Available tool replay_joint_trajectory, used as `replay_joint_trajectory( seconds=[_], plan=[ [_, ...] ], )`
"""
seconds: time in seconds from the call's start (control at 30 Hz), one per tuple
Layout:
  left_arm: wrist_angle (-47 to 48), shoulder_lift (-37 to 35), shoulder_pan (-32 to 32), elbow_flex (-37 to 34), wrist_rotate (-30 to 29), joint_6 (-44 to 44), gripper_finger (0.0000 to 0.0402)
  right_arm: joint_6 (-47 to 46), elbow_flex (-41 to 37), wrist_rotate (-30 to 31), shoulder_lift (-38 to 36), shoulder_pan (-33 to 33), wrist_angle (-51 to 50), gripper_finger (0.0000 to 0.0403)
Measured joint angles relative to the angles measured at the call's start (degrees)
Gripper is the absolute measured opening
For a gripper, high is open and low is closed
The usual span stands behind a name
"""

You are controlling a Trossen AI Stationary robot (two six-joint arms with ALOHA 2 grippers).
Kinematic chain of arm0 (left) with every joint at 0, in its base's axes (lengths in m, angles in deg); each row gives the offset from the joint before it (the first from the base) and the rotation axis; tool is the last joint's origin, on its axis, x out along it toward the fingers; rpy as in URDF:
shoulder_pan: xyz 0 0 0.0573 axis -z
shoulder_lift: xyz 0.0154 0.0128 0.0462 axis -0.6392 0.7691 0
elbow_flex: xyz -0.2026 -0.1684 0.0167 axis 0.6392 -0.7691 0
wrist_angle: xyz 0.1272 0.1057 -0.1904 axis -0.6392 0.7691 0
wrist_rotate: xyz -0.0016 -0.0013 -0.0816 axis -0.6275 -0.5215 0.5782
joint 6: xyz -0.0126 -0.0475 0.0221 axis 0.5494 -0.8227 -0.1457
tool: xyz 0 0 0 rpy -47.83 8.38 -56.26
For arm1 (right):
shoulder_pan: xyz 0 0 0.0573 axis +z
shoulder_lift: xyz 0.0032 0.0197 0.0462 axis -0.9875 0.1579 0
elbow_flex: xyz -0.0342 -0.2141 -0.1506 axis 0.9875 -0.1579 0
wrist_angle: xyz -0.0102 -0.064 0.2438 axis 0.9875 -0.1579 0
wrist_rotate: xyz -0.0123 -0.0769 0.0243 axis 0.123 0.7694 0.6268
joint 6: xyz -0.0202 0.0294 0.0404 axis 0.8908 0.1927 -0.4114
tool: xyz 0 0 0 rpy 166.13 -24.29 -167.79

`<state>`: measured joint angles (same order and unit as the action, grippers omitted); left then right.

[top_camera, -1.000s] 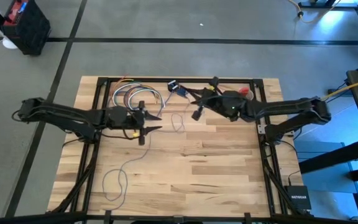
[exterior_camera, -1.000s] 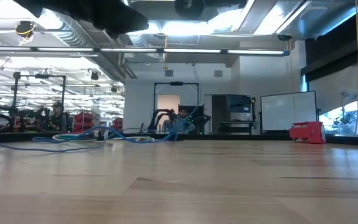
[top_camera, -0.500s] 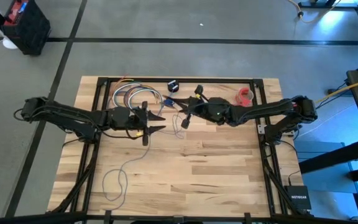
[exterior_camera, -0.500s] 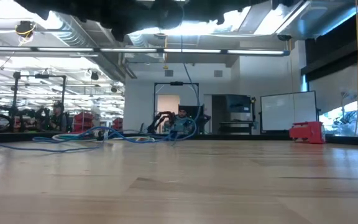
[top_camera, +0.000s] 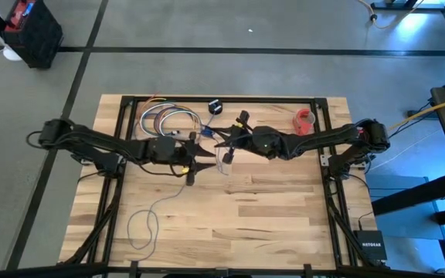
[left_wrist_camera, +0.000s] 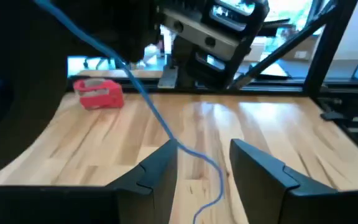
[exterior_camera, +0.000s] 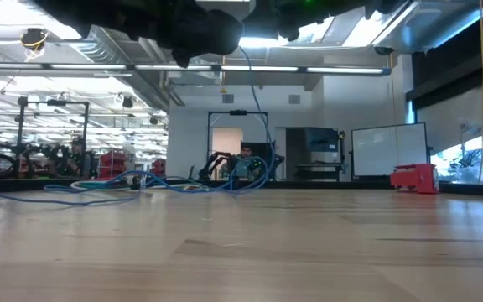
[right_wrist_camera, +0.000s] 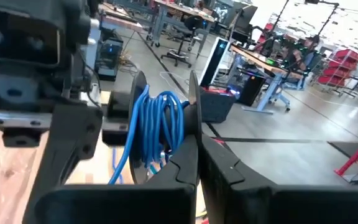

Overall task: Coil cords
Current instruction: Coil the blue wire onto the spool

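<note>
Two grippers meeting mid-table: right gripper (top_camera: 226, 144) clamped on coiled cord (right_wrist_camera: 160, 127), left gripper (top_camera: 201, 157) spread around trailing strand.

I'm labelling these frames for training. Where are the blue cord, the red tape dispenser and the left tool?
blue cord (left_wrist_camera: 146, 99): left wrist view, on its taut slanting stretch.
red tape dispenser (left_wrist_camera: 99, 93): left wrist view, on its body.
left tool (left_wrist_camera: 202, 169): left wrist view, midway between its open fingertips.

Your wood table (top_camera: 269, 208), colored wire bundle (top_camera: 166, 120) at the far left, small black disc (top_camera: 215, 106) at the far edge, red thing (top_camera: 305, 119) far right, thin cord (top_camera: 149, 220) trailing to your near-left corner
</note>
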<state>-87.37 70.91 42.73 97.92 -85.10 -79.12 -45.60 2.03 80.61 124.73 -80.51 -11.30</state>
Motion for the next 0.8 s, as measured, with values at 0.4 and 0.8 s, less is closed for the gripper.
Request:
replay_joint_trajectory(
  seconds=[0.4,0.8],
  plan=[
    [-7.14,5.96,-2.01,0.31,-0.31,-5.03,0.0141,0.01,-0.02,-0.66,0.0,0.0,-0.04,0.001],
    [-8.2,6.62,-2.02,0.31,7.17,-5.72,0.013,-0.01,0.0,-0.92,-0.11,0.02,-0.47,0.001]
  ],
)
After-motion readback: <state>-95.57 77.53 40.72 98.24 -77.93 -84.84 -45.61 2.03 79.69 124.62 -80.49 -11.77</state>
